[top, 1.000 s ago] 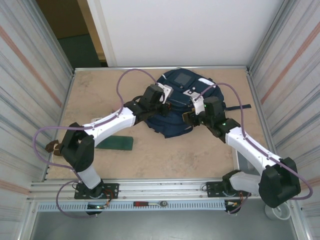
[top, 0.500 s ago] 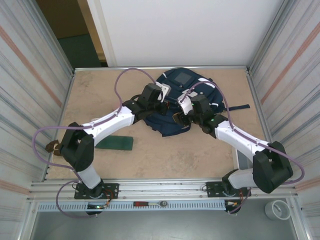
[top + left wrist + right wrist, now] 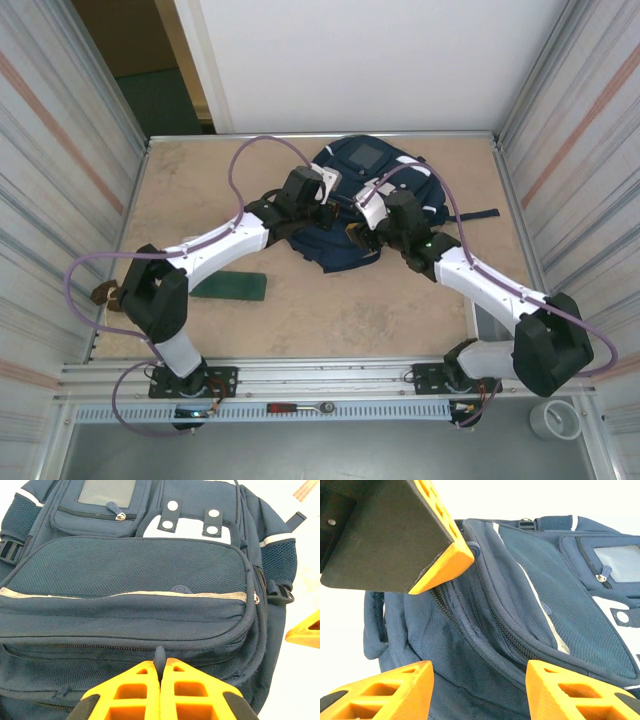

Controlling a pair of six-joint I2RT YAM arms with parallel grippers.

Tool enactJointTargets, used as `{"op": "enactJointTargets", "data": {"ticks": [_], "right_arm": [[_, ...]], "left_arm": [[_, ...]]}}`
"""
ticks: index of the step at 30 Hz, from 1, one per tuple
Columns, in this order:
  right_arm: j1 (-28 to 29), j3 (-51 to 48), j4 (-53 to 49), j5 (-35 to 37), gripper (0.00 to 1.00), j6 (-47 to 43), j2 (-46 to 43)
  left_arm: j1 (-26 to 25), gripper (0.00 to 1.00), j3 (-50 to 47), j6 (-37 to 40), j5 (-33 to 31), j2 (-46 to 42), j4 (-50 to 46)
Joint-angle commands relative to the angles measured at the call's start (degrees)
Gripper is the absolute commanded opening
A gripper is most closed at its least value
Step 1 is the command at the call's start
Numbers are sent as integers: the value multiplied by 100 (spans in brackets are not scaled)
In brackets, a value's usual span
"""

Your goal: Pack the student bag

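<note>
My left gripper (image 3: 160,667) is pinched together on the small dark zip pull (image 3: 159,653) of the large navy-blue fabric backpack (image 3: 125,575), which lies flat just ahead of it, probably to anchor the zip. My right gripper (image 3: 479,680) hangs close beside, jaws apart over the zip seam, likely to spread the opening.

The student bag (image 3: 375,175) lies at the far middle of the table (image 3: 330,320). At its left-middle part the left gripper (image 3: 160,672) holds a zip pull (image 3: 159,655). The right gripper (image 3: 480,680) hangs just right of it, over the bag's side. 1 flat book (image 3: 232,287) lies near-left, apart from the bag.
</note>
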Motion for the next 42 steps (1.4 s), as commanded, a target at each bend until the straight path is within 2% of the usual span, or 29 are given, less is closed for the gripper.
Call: {"op": "enactJointTargets", "data": {"ticks": [1, 7, 9, 16, 21, 24, 33, 39, 42], "right_arm": [[68, -57, 191, -151, 50, -407, 96], [97, 263, 376, -305, 50, -500, 737], [145, 313, 478, -184, 46, -491, 825], [166, 17, 534, 434, 11, -409, 678], [66, -487, 500, 690, 2, -116, 216], [-94, -758, 473, 692, 0, 120, -125], [-954, -1245, 425, 82, 0, 1223, -819], [-1348, -1322, 210, -50, 9, 1665, -909], [-1322, -1236, 47, -310, 21, 1576, -986]], "left_arm": [[-27, 0, 18, -50, 90, -94, 217], [-21, 0, 11, -41, 68, -92, 209], [-21, 0, 10, -39, 41, -94, 200], [79, 0, -24, -51, 21, -97, 200], [313, 0, -95, -41, -51, -174, 185], [506, 0, -146, -21, -103, -207, 160], [900, 0, -358, 7, -277, -321, 156], [902, 0, -454, -37, -178, -396, 164], [871, 0, -493, -97, -45, -444, 190]]}}
